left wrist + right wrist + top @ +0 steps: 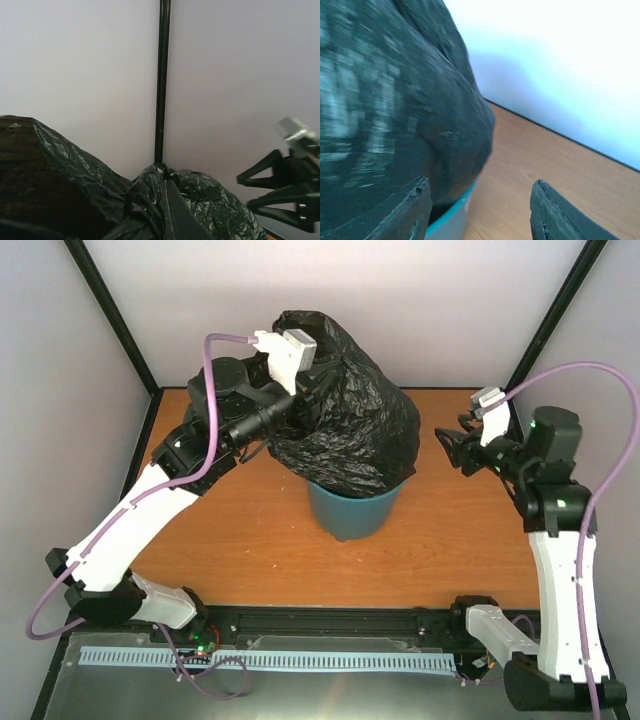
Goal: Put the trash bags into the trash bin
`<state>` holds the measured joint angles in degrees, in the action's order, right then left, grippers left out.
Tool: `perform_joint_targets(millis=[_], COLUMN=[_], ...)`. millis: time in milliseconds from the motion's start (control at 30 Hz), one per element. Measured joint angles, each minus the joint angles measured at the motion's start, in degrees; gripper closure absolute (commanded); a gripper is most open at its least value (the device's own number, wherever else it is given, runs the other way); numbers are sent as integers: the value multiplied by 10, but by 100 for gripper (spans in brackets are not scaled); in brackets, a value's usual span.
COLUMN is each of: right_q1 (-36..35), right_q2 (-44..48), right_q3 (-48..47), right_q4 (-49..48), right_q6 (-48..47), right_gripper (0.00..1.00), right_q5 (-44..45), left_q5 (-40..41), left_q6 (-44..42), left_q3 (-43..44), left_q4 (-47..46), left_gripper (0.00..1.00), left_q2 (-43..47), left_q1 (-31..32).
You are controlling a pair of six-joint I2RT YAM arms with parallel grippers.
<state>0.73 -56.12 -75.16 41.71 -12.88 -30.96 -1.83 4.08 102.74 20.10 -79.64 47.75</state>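
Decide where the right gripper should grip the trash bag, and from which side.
Probably pinch the loose right flank of the trash bag bulging over the trash bin rim, coming sideways from the right with the right gripper; wrinkled film folds easily there.

Materials and finishes. The trash bag (345,410) is thin black plastic film, glossy and densely wrinkled. The trash bin (350,512) is smooth teal plastic. The table (450,540) has an orange-brown wood-grain top, possibly laminate. The enclosure walls (400,300) are matt white. The arm shells (130,525) are smooth white plastic, and the right gripper fingers (410,210) are matt dark plastic.
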Motion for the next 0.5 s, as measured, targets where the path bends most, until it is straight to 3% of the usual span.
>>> perform_joint_targets(millis=[133,300,433,500], right_q1=[0,0,0,0], right_q2=[30,14,7,7], right_q3=[-61,-136,-141,-125], right_q4=[76,193,263,269], right_q6=[-59,-160,-233,-247], right_gripper=[60,67,79,80], right_q5=[-37,-101,-150,-166], left_q5=[-6,-16,-16,-14], left_q6=[0,1,1,1], left_q3=[0,0,0,-6], left_q4=[-4,-7,-7,-8], left_gripper=[96,92,92,93], left_q2=[12,13,13,15], left_q1=[0,0,0,0])
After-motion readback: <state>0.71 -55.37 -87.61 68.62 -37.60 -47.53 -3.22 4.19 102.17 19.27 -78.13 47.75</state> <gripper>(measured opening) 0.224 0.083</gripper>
